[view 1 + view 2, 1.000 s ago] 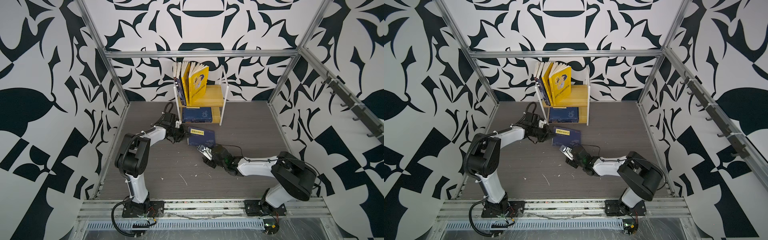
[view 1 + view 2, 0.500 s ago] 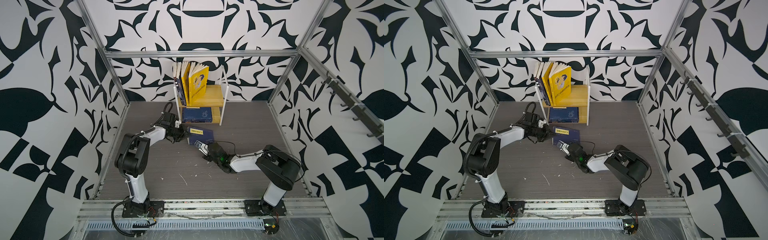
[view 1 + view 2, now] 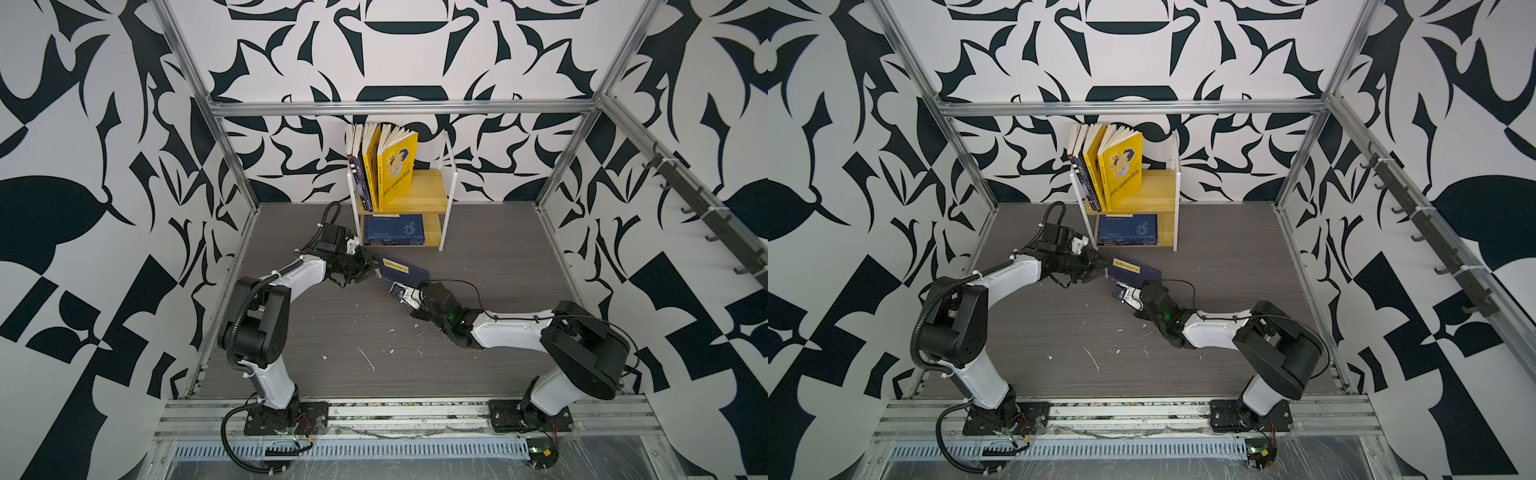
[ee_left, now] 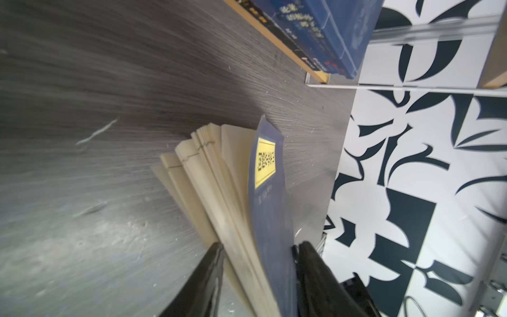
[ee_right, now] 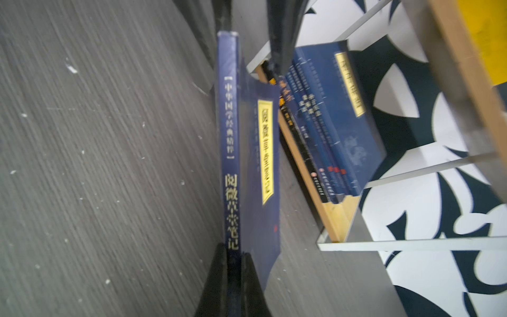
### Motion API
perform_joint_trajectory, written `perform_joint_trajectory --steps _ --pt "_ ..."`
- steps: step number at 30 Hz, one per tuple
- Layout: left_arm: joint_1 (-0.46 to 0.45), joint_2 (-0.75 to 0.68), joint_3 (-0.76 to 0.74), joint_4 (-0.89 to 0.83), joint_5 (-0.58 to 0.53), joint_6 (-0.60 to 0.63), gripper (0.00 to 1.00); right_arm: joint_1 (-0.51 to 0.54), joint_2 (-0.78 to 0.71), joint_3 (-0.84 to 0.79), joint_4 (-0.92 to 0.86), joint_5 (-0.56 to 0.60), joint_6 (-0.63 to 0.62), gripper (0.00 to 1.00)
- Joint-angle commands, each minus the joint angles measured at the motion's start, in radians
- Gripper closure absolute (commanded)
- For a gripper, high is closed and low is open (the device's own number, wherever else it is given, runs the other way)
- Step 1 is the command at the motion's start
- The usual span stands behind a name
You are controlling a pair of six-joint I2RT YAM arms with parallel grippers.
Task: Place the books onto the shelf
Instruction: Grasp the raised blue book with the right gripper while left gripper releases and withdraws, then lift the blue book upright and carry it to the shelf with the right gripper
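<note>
A navy book with a yellow label (image 3: 405,269) (image 3: 1136,270) hangs tilted just above the floor in front of the shelf (image 3: 432,192) (image 3: 1160,193). My right gripper (image 5: 234,255) (image 3: 400,287) is shut on its spine (image 5: 230,164). My left gripper (image 4: 259,247) (image 3: 368,268) stands open around the opposite end, where the pages (image 4: 208,175) fan out between its fingers. Yellow books (image 3: 397,170) and navy ones stand leaning on the top tier. A flat stack of navy books (image 3: 392,228) (image 5: 329,123) lies on the lower tier.
The right half of the shelf's top board (image 3: 1160,193) is bare. Patterned walls and a metal frame rail (image 3: 399,107) close in the grey floor (image 3: 374,332). White scuffs (image 3: 365,359) mark the floor between the arm bases.
My right gripper reached forward and shut on the book's spine. My left gripper, shut on the book's other end before, has opened its jaws.
</note>
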State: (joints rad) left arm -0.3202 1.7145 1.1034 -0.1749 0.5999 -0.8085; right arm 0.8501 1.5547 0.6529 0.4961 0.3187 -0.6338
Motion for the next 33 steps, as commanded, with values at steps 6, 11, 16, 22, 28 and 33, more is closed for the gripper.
perform_joint_trajectory --steps 6,11,16,22,28,33 --pt "0.107 -0.159 -0.042 -0.059 -0.068 0.15 0.28 -0.002 -0.147 0.066 -0.205 -0.012 -0.119 1.0" --pt "0.213 -0.224 -0.045 -0.112 -0.096 0.294 0.22 0.001 -0.183 0.144 -0.313 -0.015 -0.226 1.0" --pt "0.301 -0.286 -0.037 -0.177 -0.113 0.435 0.18 0.007 -0.19 0.231 -0.363 -0.014 -0.358 1.0" --pt "0.341 -0.336 -0.089 -0.182 -0.105 0.538 0.16 0.005 -0.169 0.32 -0.428 -0.084 -0.41 1.0" --pt "0.339 -0.348 -0.121 -0.163 -0.042 0.573 0.1 -0.056 -0.125 0.45 -0.695 -0.301 -0.157 0.91" --pt "0.336 -0.342 -0.132 -0.148 -0.036 0.57 0.1 -0.093 -0.083 0.59 -0.934 -0.425 0.027 0.47"
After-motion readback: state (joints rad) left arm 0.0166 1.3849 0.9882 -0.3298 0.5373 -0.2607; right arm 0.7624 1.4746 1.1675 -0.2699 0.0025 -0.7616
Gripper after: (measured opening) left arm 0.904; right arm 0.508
